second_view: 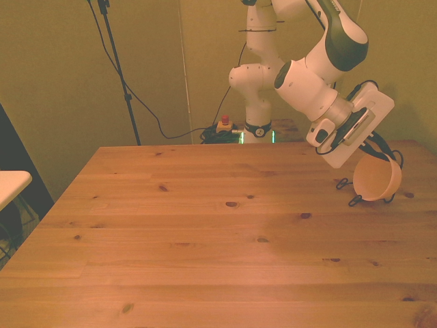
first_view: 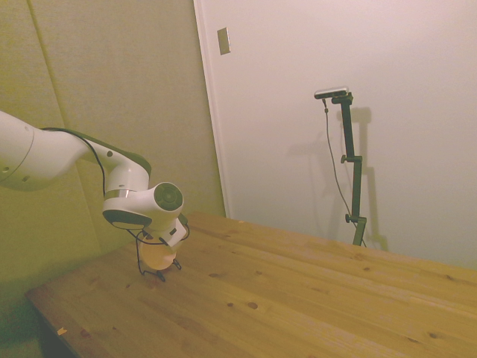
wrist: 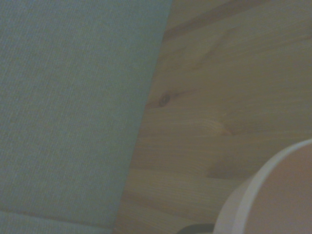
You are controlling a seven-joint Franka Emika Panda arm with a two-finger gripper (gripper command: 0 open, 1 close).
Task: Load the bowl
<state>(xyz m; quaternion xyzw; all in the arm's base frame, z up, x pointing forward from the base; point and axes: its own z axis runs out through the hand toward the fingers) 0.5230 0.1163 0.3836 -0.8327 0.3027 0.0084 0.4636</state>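
The pale peach bowl [second_view: 377, 180] hangs tilted on its edge under my gripper [second_view: 375, 157], near the table's edge on the front view's right. The fingers reach down over its rim and appear shut on it. A small black wire rack [second_view: 353, 200] stands on the table around the bowl's lower part; I cannot tell whether the bowl rests on it. From the side, the bowl [first_view: 157, 256] shows below the gripper [first_view: 161, 244], above the wire rack [first_view: 156, 275]. Close up, the wrist view shows only a piece of the bowl's rim [wrist: 258, 195].
The wooden table [second_view: 205, 232] stretches wide toward the front view's left. The table's edge and a grey-green wall [wrist: 68, 107] lie just beyond the bowl. A white surface [second_view: 10, 183] juts in at the front view's far left.
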